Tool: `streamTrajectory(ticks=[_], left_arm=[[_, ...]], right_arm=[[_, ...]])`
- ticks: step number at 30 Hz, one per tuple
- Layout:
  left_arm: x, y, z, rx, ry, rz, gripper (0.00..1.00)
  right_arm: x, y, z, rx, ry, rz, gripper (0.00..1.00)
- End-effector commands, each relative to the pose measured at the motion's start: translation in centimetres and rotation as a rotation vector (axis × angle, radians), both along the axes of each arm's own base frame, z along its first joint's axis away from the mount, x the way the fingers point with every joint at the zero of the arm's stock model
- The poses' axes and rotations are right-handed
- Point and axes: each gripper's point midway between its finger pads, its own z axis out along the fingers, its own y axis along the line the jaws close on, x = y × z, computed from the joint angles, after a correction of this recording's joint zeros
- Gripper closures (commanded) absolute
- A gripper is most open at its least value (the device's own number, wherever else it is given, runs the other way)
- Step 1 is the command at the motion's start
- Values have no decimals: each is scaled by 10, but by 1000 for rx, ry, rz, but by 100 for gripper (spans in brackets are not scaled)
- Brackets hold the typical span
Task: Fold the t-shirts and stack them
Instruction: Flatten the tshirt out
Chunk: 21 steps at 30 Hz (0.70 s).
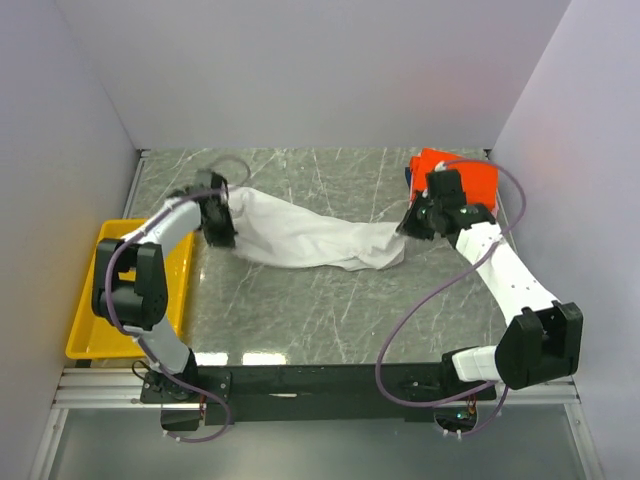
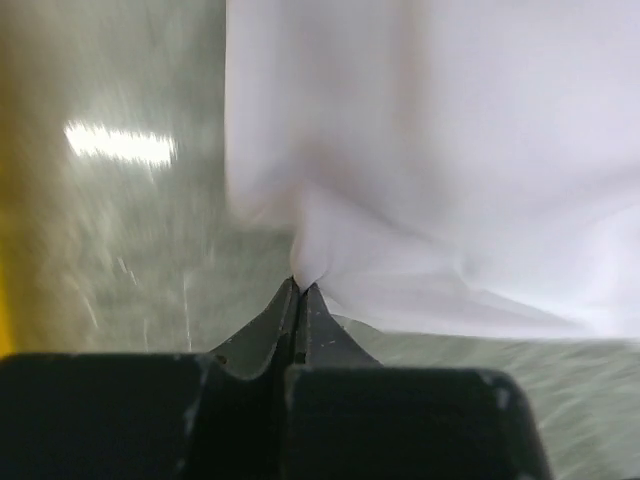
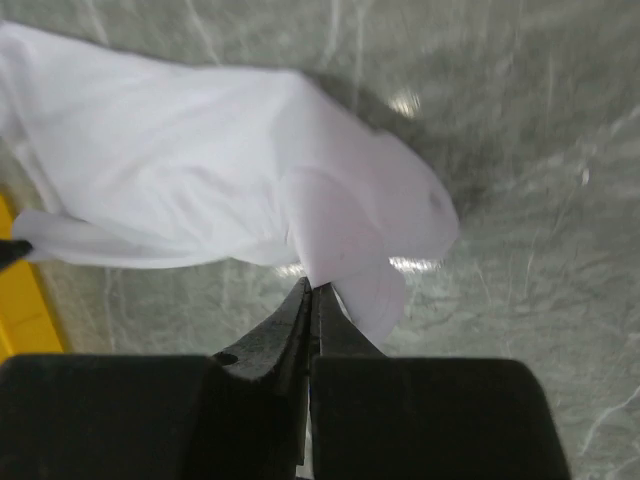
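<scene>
at the far left a yellow tray (image 1: 80, 335) sits beside the marble table (image 1: 330, 310), and just right of it the left gripper (image 2: 300, 287) has its jaws pressed together on a pinch of the white t-shirt (image 1: 310, 242). the shirt stretches in a rumpled band across the middle of the table between the two arms. at its right end the right gripper (image 3: 312, 290) is likewise clamped tight on a fold of cloth, with a folded orange-red t-shirt (image 1: 475, 175) just behind it.

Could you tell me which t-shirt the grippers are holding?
The white t-shirt, stretched between the left gripper and right gripper; the orange-red t-shirt lies folded at far right.
</scene>
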Motion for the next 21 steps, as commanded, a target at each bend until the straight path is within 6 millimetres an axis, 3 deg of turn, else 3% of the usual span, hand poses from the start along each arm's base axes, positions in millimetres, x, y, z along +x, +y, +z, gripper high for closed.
streamTrajectory(ticks=[1, 2, 4, 6, 8, 9, 12, 14, 17, 21], left_arm=[[76, 27, 95, -20, -279, 79, 100], [94, 34, 134, -32, -374, 103, 100], [110, 60, 178, -46, -481, 167, 100], [114, 73, 202, -61, -553, 196, 100], [110, 86, 198, -97, -553, 210, 100], [109, 89, 194, -115, -548, 212, 100], [97, 80, 151, -214, -433, 178, 100], [87, 70, 123, -270, -361, 154, 100], [79, 62, 99, -307, -320, 139, 100], [75, 67, 77, -271, -275, 141, 100]], right_arm=[[19, -13, 61, -66, -137, -9, 100], [21, -15, 84, -71, -187, -16, 100], [15, -18, 97, -75, -204, -24, 100], [4, -21, 107, -65, -226, -40, 98], [-3, -25, 102, -60, -221, -63, 75], [-11, -28, 87, -56, -187, -80, 51], [-22, -36, 40, -64, -77, -125, 32], [-29, -29, 8, -46, -3, -92, 32], [-29, -13, -16, 17, 43, -26, 32], [-17, 22, -21, 119, 24, 108, 36]])
